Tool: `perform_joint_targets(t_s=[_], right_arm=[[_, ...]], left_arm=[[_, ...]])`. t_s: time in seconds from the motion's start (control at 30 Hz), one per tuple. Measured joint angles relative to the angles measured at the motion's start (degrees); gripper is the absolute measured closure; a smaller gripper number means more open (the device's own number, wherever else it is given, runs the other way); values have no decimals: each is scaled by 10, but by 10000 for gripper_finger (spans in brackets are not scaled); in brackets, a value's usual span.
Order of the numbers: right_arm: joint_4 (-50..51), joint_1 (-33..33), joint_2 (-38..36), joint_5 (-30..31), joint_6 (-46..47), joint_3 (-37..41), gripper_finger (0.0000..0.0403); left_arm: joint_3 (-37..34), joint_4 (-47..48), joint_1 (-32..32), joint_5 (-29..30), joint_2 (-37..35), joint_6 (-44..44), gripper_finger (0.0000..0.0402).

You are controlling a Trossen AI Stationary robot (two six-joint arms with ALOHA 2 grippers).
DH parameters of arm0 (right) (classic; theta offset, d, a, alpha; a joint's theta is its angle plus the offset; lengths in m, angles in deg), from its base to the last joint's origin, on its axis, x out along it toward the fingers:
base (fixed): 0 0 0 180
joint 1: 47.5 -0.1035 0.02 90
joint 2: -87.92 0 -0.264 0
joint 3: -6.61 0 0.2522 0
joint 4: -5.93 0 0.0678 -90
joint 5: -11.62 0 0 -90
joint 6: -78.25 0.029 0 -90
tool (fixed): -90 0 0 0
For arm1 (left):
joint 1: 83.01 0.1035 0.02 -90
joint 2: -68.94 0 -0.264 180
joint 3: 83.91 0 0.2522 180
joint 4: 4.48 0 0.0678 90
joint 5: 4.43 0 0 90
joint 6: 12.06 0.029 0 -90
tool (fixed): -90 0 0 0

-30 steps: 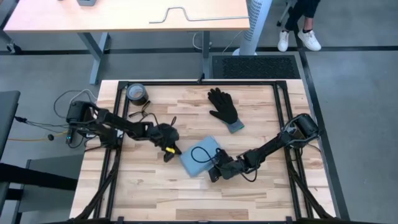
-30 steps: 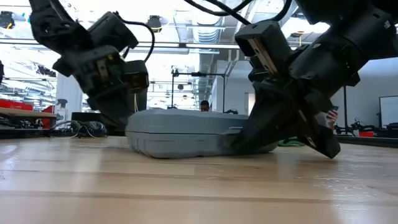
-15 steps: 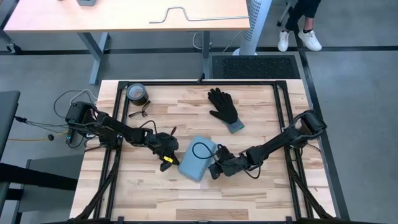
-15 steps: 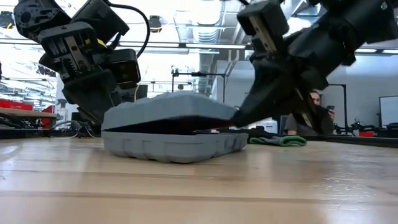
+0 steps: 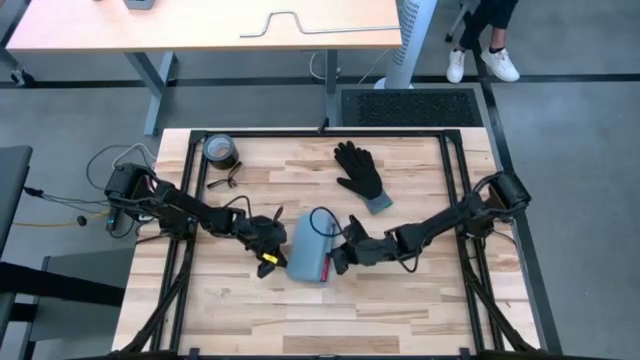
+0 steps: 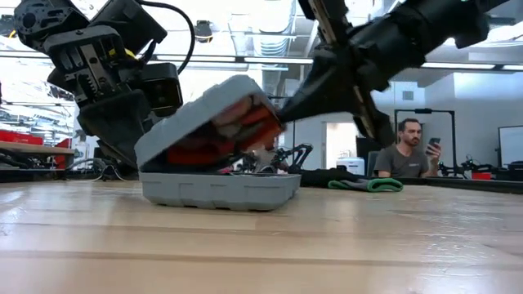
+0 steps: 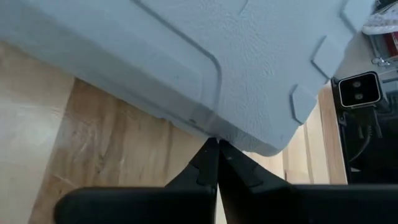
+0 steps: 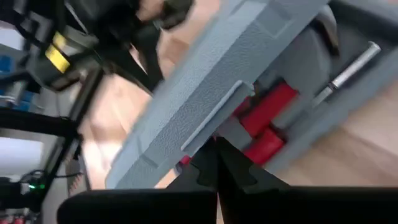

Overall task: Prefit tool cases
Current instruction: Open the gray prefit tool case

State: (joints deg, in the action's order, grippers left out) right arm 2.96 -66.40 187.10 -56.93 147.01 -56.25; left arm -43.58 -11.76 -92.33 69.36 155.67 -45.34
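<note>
Case (image 5: 308, 252) sits near the middle of your table (image 5: 400, 300), between the two arms, with its long axis running toward and away from you in the high view. Start at the left: your left gripper (image 5: 268, 240) is right against the case's left edge, the hinge side. In the left wrist view its fingers meet in a closed point just below the case's outer shell, so read the jaws as pressed together, holding nothing; they look to be bracing the case, not gripping it.

Move across to the case itself: in the low view the lid (image 6: 208, 114) is tilted up on its right side, hinged at the left, with red tools (image 6: 245, 131) showing in the gap above the base (image 6: 219, 189).

On the right, your right gripper (image 5: 341, 255) is at the open edge. Its wrist view shows the fingers drawn together to a tip under the lid's rim, again with nothing between them, so it seems to be prying.

So the opening faces your right arm, and the hinge faces your left. Any further lifting probably belongs to the right gripper, pushing up and leftward over the hinge, while the left one stops the base sliding
</note>
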Motion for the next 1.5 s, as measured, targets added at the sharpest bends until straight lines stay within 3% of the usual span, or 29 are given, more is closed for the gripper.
perform_joint_targets(t_s=[0.43, 0.73, 1.07, 1.5], right_arm=[[-67, 49, 0, -48, -64, -11, 403], [-62, 73, 1, -80, -106, -41, 403], [-65, 85, 50, -146, -130, -95, 403], [-61, 90, 52, -171, -147, -103, 403]], left_arm=[[0, -10, 2, 50, 2, 31, 401], [2, -51, 18, 50, 27, 36, 401], [19, -70, 20, 26, 86, 16, 401], [17, -38, -3, 16, 65, -30, 401]])
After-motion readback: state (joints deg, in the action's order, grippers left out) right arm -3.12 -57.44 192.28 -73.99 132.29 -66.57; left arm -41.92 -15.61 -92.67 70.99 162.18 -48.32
